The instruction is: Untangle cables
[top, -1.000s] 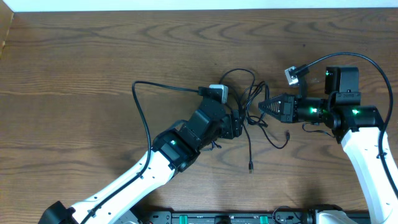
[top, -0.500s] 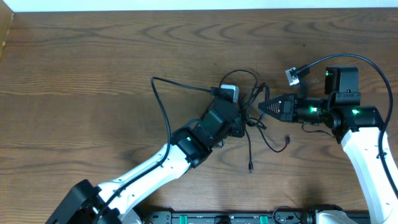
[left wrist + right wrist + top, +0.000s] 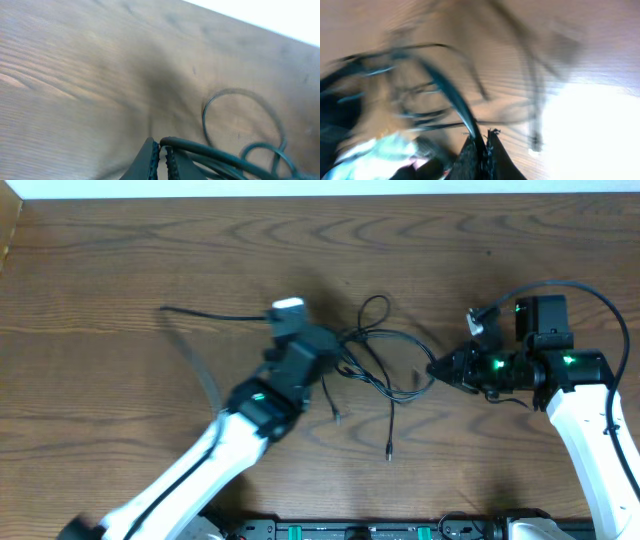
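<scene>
The black cables lie in a loose tangle at the table's middle, strung out between my two grippers. One loop stands out at the back, and two plug ends trail toward the front. My left gripper is shut on a black cable at the tangle's left end. In the left wrist view the strand runs off to the right from my pinched left gripper, with a loop beyond. My right gripper is shut on a cable at the right end. The blurred right wrist view shows a strand clamped in my right gripper.
The left arm's own thicker black wire arcs over the wood to the left. The brown table ends at a pale strip along the back. A black rail with green lights runs along the front edge.
My left gripper has shut on a cable and swung left, dragging the tangle with it and stretching it out. The right gripper stayed shut, shifting only slightly.
</scene>
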`<state>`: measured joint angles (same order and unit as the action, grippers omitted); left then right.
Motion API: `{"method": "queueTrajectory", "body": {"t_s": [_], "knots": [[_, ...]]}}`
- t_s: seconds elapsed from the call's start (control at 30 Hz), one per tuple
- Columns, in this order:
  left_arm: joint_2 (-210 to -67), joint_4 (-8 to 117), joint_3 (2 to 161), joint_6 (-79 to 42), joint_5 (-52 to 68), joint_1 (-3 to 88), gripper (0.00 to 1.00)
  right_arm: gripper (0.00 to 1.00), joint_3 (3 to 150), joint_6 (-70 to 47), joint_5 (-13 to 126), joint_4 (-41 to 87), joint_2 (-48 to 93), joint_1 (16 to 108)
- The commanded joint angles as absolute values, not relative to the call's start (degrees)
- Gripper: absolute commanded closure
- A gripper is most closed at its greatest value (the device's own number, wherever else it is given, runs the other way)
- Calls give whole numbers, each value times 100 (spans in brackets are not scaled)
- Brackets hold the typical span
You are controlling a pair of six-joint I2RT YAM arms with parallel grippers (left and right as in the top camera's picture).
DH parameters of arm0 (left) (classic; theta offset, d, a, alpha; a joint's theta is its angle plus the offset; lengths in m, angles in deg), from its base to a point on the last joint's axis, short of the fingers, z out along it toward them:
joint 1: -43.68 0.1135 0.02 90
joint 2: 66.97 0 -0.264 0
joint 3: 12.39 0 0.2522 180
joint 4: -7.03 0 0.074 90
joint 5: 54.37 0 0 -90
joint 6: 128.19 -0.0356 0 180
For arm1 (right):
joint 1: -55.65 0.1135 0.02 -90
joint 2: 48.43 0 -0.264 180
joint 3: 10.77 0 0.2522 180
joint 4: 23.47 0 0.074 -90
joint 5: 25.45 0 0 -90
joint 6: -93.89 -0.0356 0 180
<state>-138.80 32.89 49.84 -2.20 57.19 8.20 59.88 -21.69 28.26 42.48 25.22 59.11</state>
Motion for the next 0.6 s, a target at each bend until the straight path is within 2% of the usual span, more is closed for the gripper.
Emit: {"method": "queueTrajectory", "body": {"t_s": [0.0,0.27,0.47,0.5,0.53,0.57], "knots": [[-13133,3499,5035,-215,6045,1305,92,99,5997,-3243,5370,4595,2509,5867],[-12217,3711,5035,-215,5424,1451,92,98,5997,-4093,7164,5081,2509,5843],[-12084,3735,5035,-170,5182,1451,92,99,5997,-3997,7033,5089,2509,5747],[-12105,3746,5035,-143,4979,1451,91,99,5997,-3817,6795,5019,2509,5747],[-12147,3748,5035,-100,4653,1451,85,99,5997,-3422,6299,4853,2509,5749],[-12197,3748,5035,-78,4351,1451,72,99,5997,-3061,5801,4692,2509,5749]]}}
